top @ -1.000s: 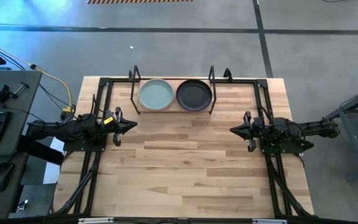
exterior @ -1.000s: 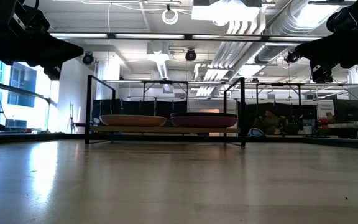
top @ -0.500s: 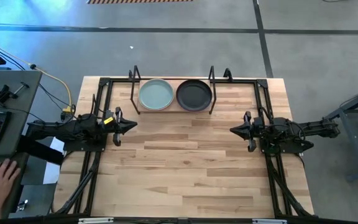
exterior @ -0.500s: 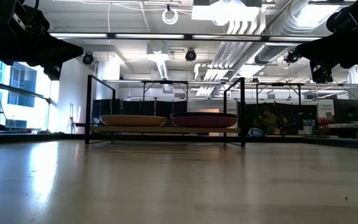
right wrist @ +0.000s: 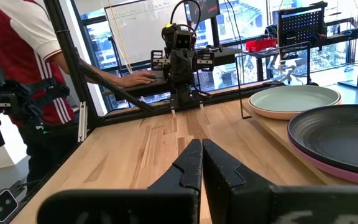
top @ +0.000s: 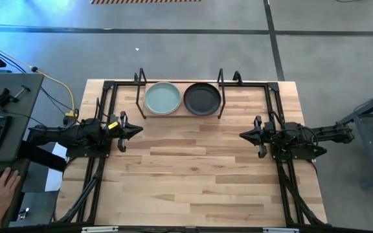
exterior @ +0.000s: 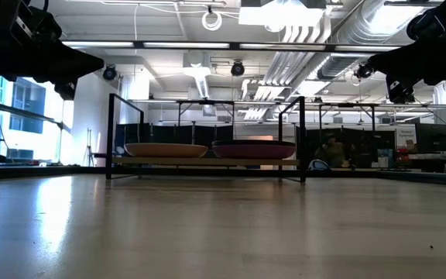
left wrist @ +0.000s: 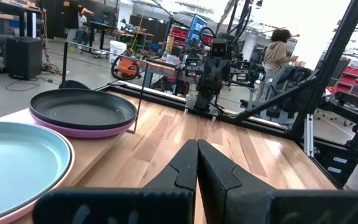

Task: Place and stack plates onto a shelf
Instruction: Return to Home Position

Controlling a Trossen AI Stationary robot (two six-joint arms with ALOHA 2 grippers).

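The plates sit in two stacks of two on the shelf (top: 180, 112) at the table's far edge. The pale blue-green plate (top: 162, 98) lies on the pink one (left wrist: 64, 177). The black plate (top: 202, 98) lies on the purple one (left wrist: 86, 129). In the low view both stacks (exterior: 165, 149) (exterior: 254, 148) rest flat on the board inside the black wire frame. My left gripper (top: 140, 131) hovers shut over the table's left side and my right gripper (top: 241, 135) shut over its right side. Both point at each other, well short of the shelf.
Bare wooden tabletop (top: 193, 175) stretches between the two grippers and toward the near edge. A desk with a keyboard stands left of the table, with a person's hand (top: 2, 194) on it. A person in a red shirt (right wrist: 17, 62) stands beyond the table's left side.
Both arms and the plates have kept still. A person's hand has come into view on the desk left of the table.
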